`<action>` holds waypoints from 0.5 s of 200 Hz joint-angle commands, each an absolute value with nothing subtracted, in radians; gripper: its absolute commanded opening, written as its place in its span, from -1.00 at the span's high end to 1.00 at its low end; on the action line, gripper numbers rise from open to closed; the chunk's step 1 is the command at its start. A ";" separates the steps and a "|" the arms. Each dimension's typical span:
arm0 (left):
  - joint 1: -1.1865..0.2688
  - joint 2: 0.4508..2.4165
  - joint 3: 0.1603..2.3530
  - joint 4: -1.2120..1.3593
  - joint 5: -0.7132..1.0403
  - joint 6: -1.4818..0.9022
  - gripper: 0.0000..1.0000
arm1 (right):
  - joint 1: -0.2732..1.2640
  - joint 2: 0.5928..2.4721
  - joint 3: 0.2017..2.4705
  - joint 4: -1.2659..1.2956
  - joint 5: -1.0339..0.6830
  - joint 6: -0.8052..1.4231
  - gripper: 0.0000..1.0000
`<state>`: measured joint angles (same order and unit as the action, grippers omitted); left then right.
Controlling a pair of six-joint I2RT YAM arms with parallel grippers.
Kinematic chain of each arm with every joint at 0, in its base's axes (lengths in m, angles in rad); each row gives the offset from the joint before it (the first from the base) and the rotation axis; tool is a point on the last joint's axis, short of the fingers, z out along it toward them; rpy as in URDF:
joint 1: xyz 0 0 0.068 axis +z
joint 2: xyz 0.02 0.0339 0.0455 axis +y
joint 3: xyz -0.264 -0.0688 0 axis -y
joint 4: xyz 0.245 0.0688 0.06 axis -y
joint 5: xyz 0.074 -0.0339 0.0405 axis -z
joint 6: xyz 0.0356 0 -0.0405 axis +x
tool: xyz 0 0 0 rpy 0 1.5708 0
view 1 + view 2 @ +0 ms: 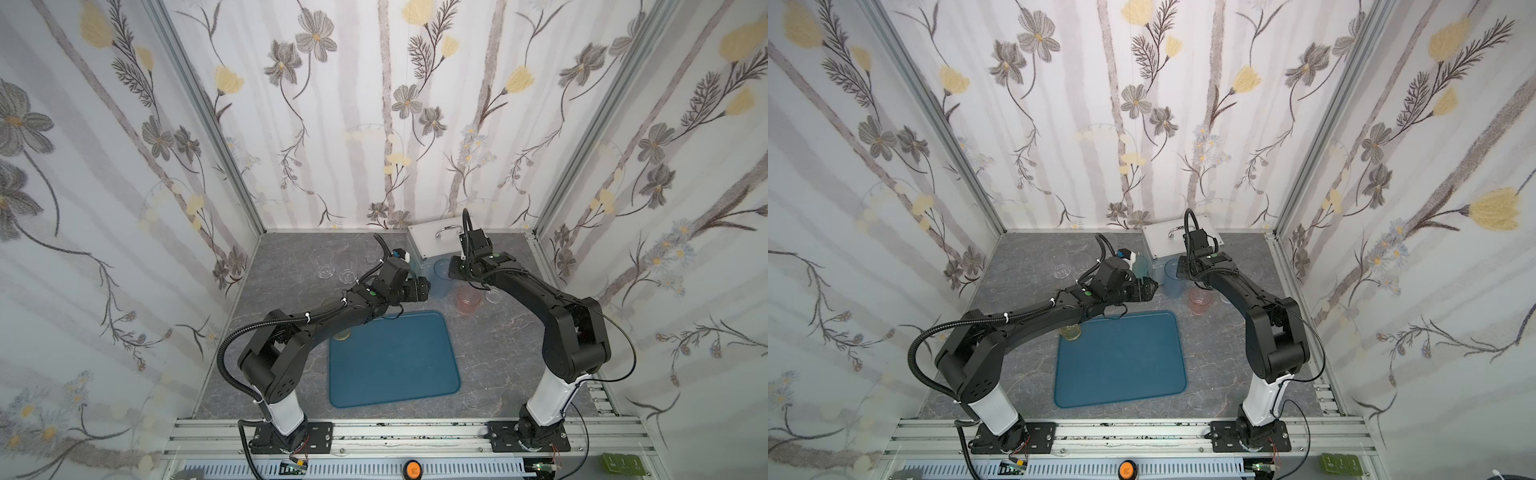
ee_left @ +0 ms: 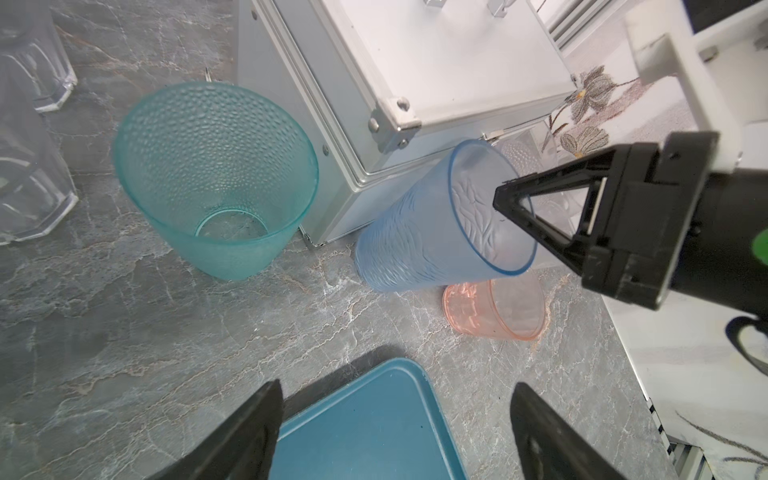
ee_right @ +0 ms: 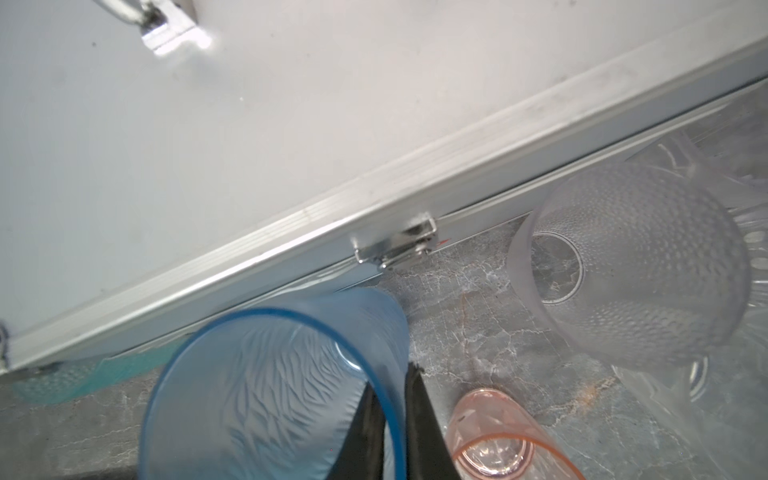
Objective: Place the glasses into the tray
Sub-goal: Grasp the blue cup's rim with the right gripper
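My right gripper (image 3: 392, 415) is shut on the rim of the tall blue glass (image 3: 266, 386), with one finger inside it and one outside; the left wrist view shows that grip (image 2: 505, 199) too. In both top views the blue glass (image 1: 442, 278) (image 1: 1172, 278) stands in front of the silver case. The teal-blue tray (image 1: 395, 361) (image 1: 1121, 361) lies in the middle, with a yellow glass (image 1: 343, 334) (image 1: 1070, 332) in its far left corner. My left gripper (image 2: 395, 419) (image 1: 419, 286) hangs open and empty over the tray's far edge (image 2: 353, 436). A teal glass (image 2: 216, 178) stands upright left of the case.
The silver case (image 1: 436, 241) (image 3: 208, 166) stands against the back wall. A short pink glass (image 1: 468, 300) (image 3: 494, 440) stands close beside the blue one. Clear glasses stand at the back left (image 1: 334, 266), and a dotted clear one (image 3: 631, 266) stands right of the case.
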<state>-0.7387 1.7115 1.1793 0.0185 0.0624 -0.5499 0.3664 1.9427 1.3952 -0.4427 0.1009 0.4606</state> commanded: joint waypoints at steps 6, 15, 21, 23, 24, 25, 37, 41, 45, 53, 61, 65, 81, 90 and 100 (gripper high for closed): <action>-0.738 1.667 1.162 0.051 0.032 -0.546 -0.77 | 0.386 1.915 1.410 -0.469 0.161 0.431 0.87; -0.739 1.649 1.153 0.051 0.025 -0.544 -0.76 | 0.391 1.900 1.410 -0.483 0.163 0.428 0.89; -0.738 1.637 1.146 0.051 0.020 -0.542 -0.77 | 0.396 1.888 1.411 -0.493 0.163 0.425 0.89; -0.738 1.631 1.144 0.051 0.018 -0.541 -0.77 | 0.395 1.886 1.410 -0.496 0.163 0.424 0.89; -0.738 1.628 1.143 0.051 0.016 -0.541 -0.77 | 0.396 1.884 1.411 -0.497 0.163 0.424 0.89; -0.738 1.626 1.141 0.051 0.015 -0.540 -0.77 | 0.396 1.882 1.411 -0.499 0.163 0.424 0.90; -0.738 1.599 1.126 0.051 0.001 -0.533 -0.77 | 0.405 1.855 1.410 -0.522 0.166 0.419 0.90; -0.736 1.589 1.120 0.050 -0.001 -0.531 -0.77 | 0.408 1.849 1.412 -0.527 0.167 0.418 0.90; -0.736 1.579 1.115 0.049 -0.004 -0.530 -0.77 | 0.411 1.840 1.413 -0.536 0.167 0.417 0.90; -0.737 1.557 1.103 0.049 -0.012 -0.525 -0.77 | 0.418 1.824 1.417 -0.554 0.170 0.416 0.90; -0.735 1.533 1.090 0.048 -0.019 -0.523 -0.77 | 0.428 1.805 1.420 -0.575 0.170 0.413 0.90; -0.735 1.520 1.083 0.047 -0.023 -0.522 -0.77 | 0.433 1.799 1.421 -0.583 0.170 0.414 0.90; -0.730 1.464 1.054 0.045 -0.044 -0.515 -0.77 | 0.461 1.770 1.429 -0.619 0.169 0.413 0.91; -0.725 1.430 1.037 0.040 -0.054 -0.508 -0.77 | 0.480 1.759 1.438 -0.642 0.170 0.411 0.91; -0.717 1.392 1.020 0.029 -0.071 -0.501 -0.78 | 0.503 1.748 1.450 -0.665 0.168 0.411 0.91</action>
<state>-0.7292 1.4612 1.0512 0.0242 -0.0124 -0.5247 0.4660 1.7744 1.4239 -0.6144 0.1596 0.4171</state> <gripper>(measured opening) 0.887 0.066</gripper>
